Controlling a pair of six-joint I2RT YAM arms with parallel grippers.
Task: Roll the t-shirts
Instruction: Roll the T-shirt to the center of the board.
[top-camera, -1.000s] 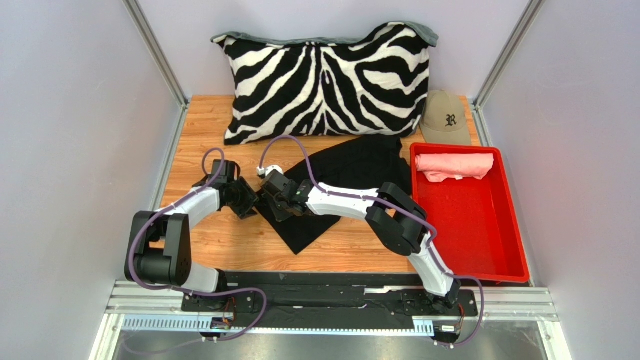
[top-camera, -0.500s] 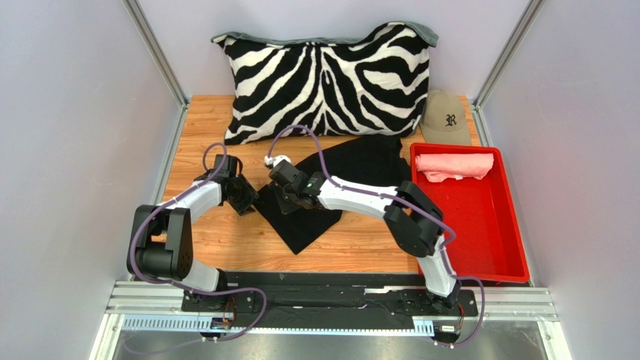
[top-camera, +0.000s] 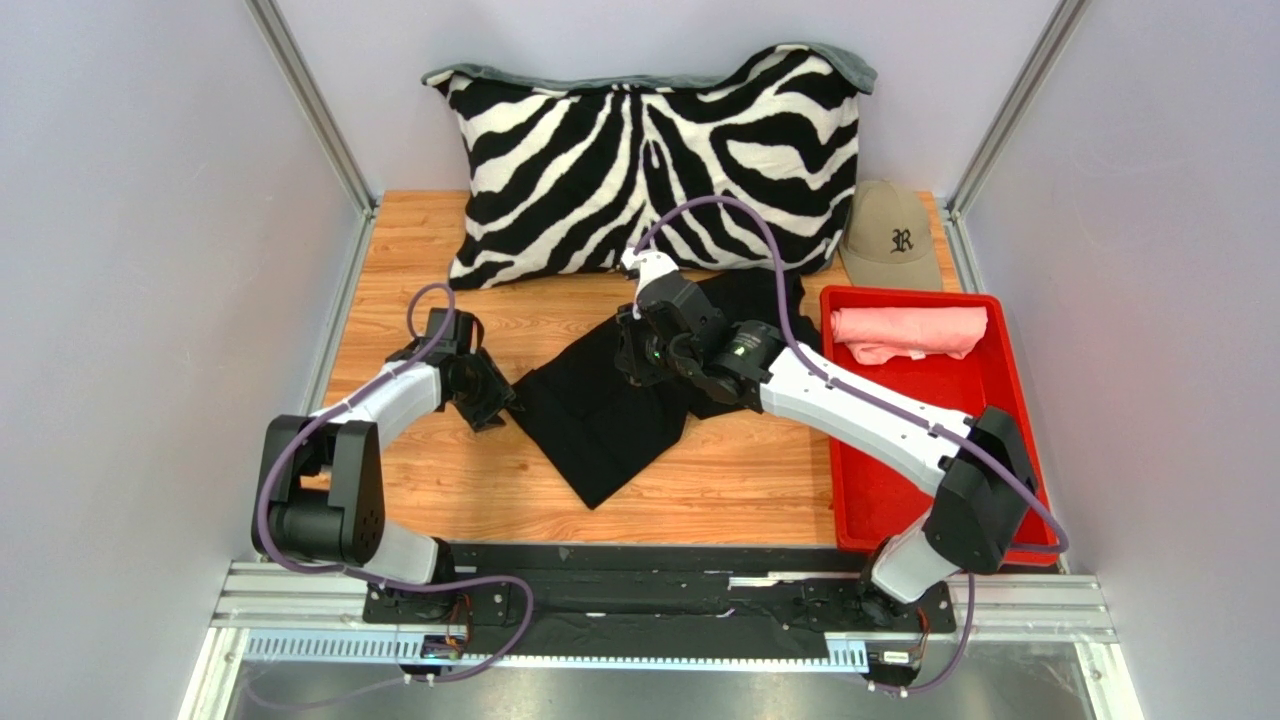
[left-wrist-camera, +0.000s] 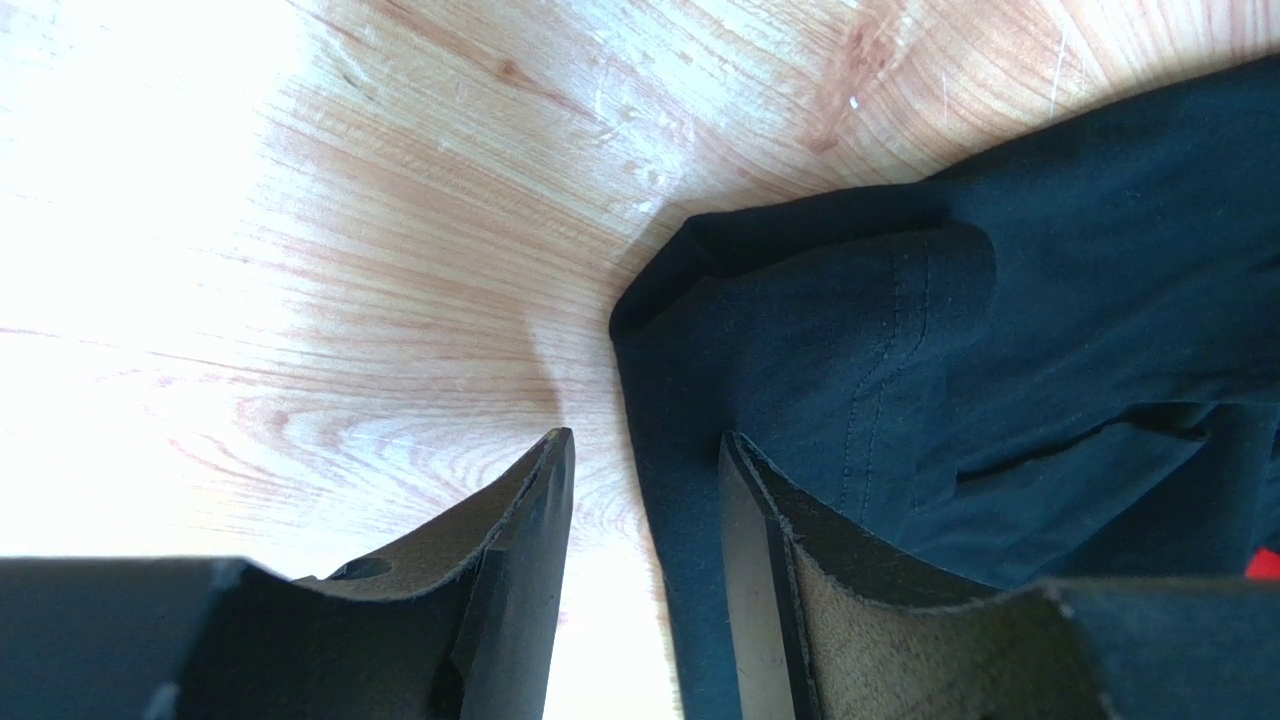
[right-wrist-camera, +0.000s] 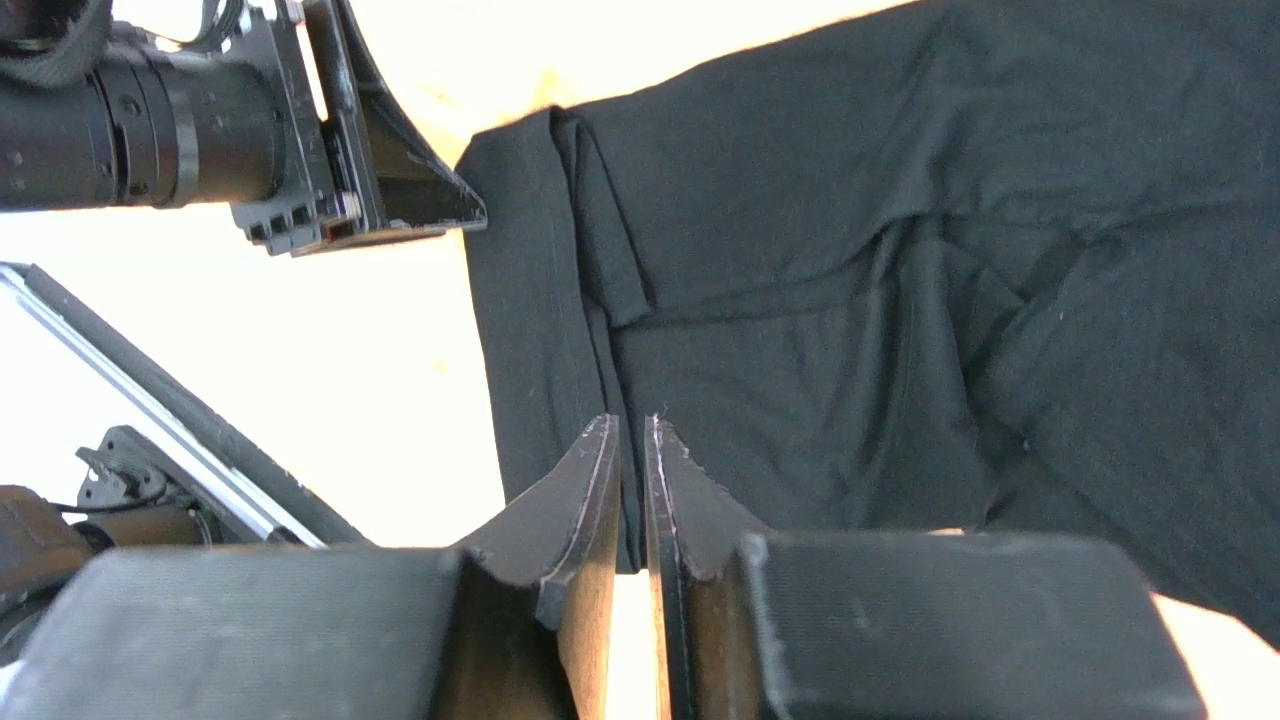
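T-shirt (top-camera: 601, 428) lies before the pillow (top-camera: 646, 150); second t-shirt (top-camera: 909, 330) seemingly inside the tray (top-camera: 962, 450).

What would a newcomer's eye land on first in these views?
The big black-and-white zebra-striped pillow at the back, then the bright red plastic tray at the right, a rolled salmon pink t-shirt at its far end. In the middle, the black cloth t-shirt lies partly folded, the left gripper at its left edge, the right gripper above it.

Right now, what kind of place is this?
Likely a lab robot test cell: a wooden tabletop boxed in by plain panels on aluminium posts, with staged props, a zebra pillow, tan cap and red tray.
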